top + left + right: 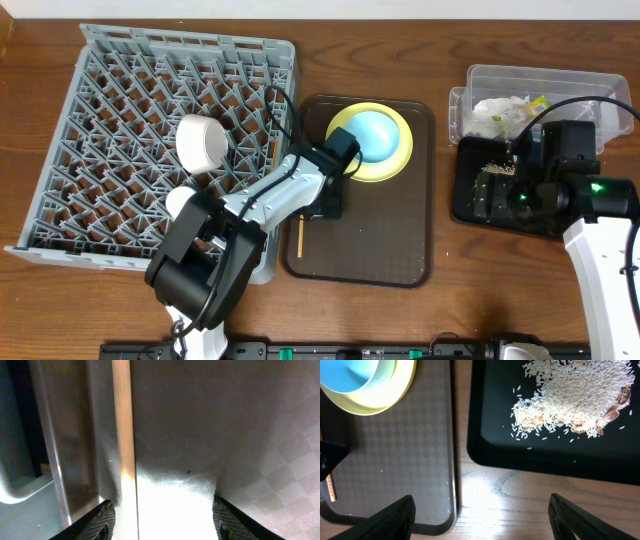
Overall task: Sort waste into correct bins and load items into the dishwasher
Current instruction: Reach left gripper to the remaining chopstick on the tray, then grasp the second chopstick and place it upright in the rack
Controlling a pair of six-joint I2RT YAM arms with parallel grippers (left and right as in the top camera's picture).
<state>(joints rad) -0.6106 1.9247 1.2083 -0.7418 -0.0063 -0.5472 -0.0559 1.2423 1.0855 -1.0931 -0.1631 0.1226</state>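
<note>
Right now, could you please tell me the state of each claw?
Left claw: open over a chopstick.
Right claw: open, empty.

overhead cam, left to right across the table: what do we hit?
dish rack → brown tray, carrying the yellow plate and blue bowl → black tray. The clear tub sits behind the black tray over much the same stretch, so it is left unranked.
</note>
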